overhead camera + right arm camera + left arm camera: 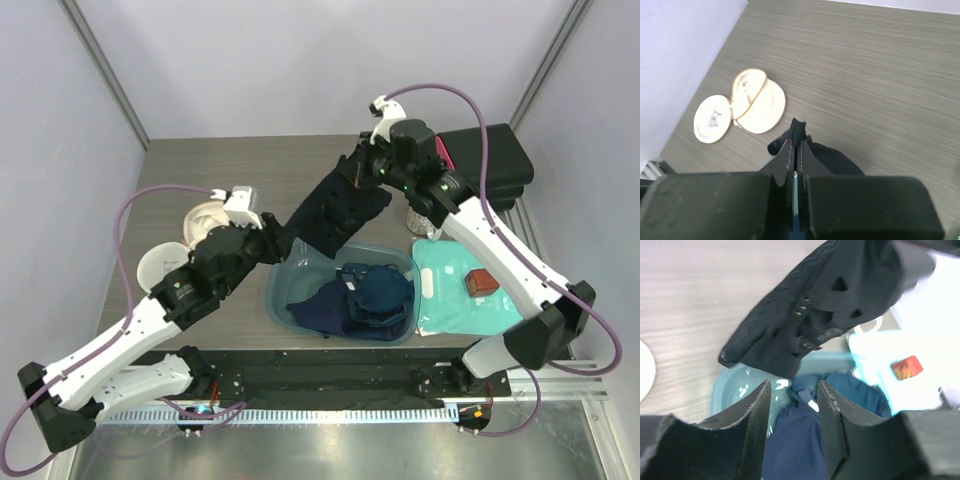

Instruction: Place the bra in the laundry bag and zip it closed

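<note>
My right gripper (362,172) is shut on the black bra (335,208) and holds it hanging in the air above the table and the far rim of the bin. The bra's pinched edge pokes out between the fingertips in the right wrist view (798,131). In the left wrist view the bra (815,305) hangs ahead, above my open, empty left gripper (792,390), which hovers over the bin's left side (272,245). The cream-white laundry bag (205,222) lies open at the left, its two discs spread (747,102), partly hidden by the left arm.
A teal bin (285,282) holds a heap of navy-blue clothes (365,298). A flat teal pouch (450,300) with a small red object (481,282) lies to its right. A black box (495,160) stands at the back right.
</note>
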Tool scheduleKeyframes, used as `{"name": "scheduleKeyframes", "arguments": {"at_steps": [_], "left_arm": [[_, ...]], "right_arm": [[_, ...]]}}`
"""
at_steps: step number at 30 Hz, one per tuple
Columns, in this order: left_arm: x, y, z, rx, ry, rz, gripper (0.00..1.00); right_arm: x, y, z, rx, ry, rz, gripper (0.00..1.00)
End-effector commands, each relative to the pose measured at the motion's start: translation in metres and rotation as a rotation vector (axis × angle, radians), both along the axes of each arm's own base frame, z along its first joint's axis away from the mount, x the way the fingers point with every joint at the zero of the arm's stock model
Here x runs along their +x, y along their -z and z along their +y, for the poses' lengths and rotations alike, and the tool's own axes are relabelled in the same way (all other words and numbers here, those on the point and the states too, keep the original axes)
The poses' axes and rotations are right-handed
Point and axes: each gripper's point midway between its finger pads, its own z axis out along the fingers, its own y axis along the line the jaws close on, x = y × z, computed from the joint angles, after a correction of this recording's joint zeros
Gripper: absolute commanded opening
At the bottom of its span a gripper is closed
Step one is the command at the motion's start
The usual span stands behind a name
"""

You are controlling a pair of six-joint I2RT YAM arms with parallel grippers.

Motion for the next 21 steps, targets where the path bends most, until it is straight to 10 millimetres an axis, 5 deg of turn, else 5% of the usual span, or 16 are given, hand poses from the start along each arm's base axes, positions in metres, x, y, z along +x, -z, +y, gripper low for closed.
{"name": "scheduleKeyframes", "arguments": {"at_steps": [1, 6, 11, 21], "left_arm": [[0.005, -0.02, 0.027, -0.016, -0.115, -0.082, 0.45], [0.002, -0.022, 0.035, -0.016, -0.133, -0.094, 0.47], [0.002, -0.014, 0.033, -0.011, -0.126, -0.076, 0.48], [0.021, -0.001, 0.018, 0.052, -0.139, 0.005, 0.56]], "right_arm": [[0.011, -0.052, 0.024, 0.088, -0.088, -0.084, 0.01], [0.041, -0.049, 0.04, 0.15, -0.112, -0.041, 0.01], [0.084, -0.037, 0.033, 0.225, -0.04, 0.0, 0.01], [0.163, 0.066, 0.006, 0.173, 0.059, 0.149, 0.01]]}}
